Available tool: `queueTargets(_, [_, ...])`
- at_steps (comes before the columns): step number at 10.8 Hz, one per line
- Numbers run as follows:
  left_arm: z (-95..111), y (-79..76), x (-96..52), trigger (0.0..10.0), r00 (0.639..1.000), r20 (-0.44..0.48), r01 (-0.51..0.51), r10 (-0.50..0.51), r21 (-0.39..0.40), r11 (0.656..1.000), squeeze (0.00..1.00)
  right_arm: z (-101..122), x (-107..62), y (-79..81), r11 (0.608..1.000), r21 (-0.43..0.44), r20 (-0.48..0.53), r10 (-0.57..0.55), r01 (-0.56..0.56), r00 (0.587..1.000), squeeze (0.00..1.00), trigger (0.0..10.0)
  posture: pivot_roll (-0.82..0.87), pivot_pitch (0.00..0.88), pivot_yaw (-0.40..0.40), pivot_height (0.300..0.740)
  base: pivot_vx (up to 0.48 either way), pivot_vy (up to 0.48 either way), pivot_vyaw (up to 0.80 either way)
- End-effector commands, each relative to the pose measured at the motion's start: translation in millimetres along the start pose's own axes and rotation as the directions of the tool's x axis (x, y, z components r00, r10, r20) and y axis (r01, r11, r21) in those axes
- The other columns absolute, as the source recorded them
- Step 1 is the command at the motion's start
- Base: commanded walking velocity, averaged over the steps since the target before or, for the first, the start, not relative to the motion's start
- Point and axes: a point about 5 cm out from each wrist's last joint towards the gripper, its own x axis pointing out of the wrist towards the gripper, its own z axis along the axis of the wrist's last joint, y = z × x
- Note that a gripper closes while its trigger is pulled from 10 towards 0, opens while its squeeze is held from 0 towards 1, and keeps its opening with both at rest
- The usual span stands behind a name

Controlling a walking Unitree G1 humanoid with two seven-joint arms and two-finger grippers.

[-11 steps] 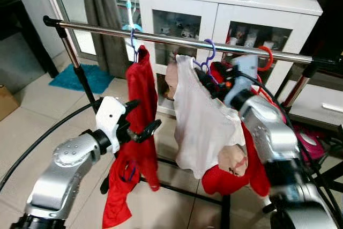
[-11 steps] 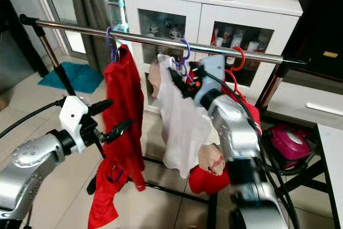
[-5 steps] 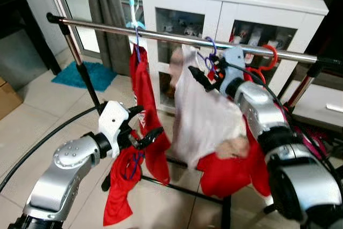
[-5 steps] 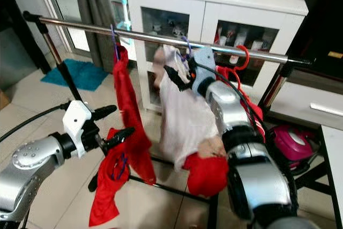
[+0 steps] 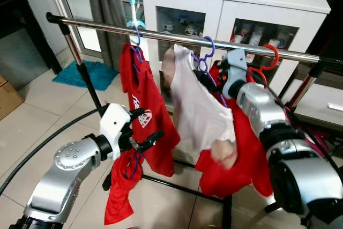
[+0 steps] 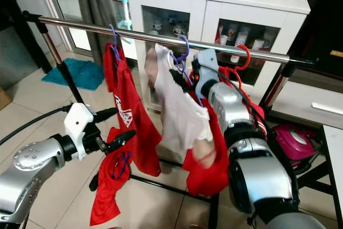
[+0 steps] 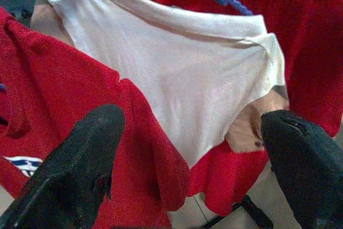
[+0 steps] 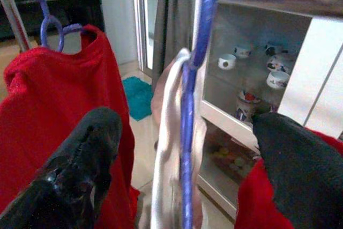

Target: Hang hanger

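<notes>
Purple hanger (image 5: pixel 206 57) with the white shirt (image 5: pixel 201 111) looks hooked over the rail (image 5: pixel 161 36), upper centre. My right tool (image 8: pixel 185 148) is wide open around its stem, gripping nothing. Left tool (image 5: pixel 140 131) open, low left. Remaining: probably just retract.

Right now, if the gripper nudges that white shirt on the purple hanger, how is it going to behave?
Probably floppy: the white shirt drapes in loose folds and bunches at its lower corner. It likely swings rather than slides, since its purple hanger hangs from the rail by a single hook. It looks light and thin, so it may catch on the right gripper close beside it.
</notes>
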Motion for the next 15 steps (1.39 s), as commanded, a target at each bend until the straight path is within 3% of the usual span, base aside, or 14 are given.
queueTargets(1, [1,1.4,0.7,10.0,1.000,-0.004,0.002,-0.002,0.015,1.000,0.00,4,1.7,-0.1,0.999,0.033,0.012,0.001,-0.001,1.000,0.00,10.0,0.00,0.000,0.033,0.740,0.000,0.000,0.00])
queueTargets(5, [2,2.2,1.5,10.0,1.000,-0.002,0.003,-0.003,0.021,1.000,0.00,9,8.6,-0.6,0.995,0.027,-0.017,-0.094,0.094,0.995,0.00,9.8,0.00,0.000,0.032,0.740,0.000,0.000,0.00])
queueTargets(6, [2,2.4,1.2,10.0,1.000,-0.001,0.002,-0.002,0.021,1.000,0.00,10,11.3,1.8,0.994,0.036,-0.024,-0.101,0.102,0.995,0.00,3.1,0.00,0.000,0.029,0.740,0.000,0.000,0.00])
queueTargets(7, [2,2.0,0.9,10.0,1.000,0.000,0.001,-0.001,0.021,1.000,0.00,10,12.2,2.4,0.994,0.032,-0.036,-0.104,0.106,0.994,0.00,0.0,0.01,0.000,0.028,0.740,0.000,0.000,0.00])
queueTargets(11, [2,2.7,0.8,10.0,1.000,-0.003,0.004,-0.004,0.025,1.000,0.00,7,14.4,4.1,0.993,0.041,-0.101,-0.105,0.110,0.989,0.00,0.0,0.01,0.000,0.033,0.740,0.000,0.000,0.00])
queueTargets(15, [3,3.3,2.7,10.0,1.000,-0.003,0.008,-0.008,0.033,0.999,0.00,7,15.0,5.4,0.991,0.076,-0.099,-0.103,0.111,0.990,0.00,0.0,0.00,0.000,0.037,0.740,0.000,0.000,0.00])
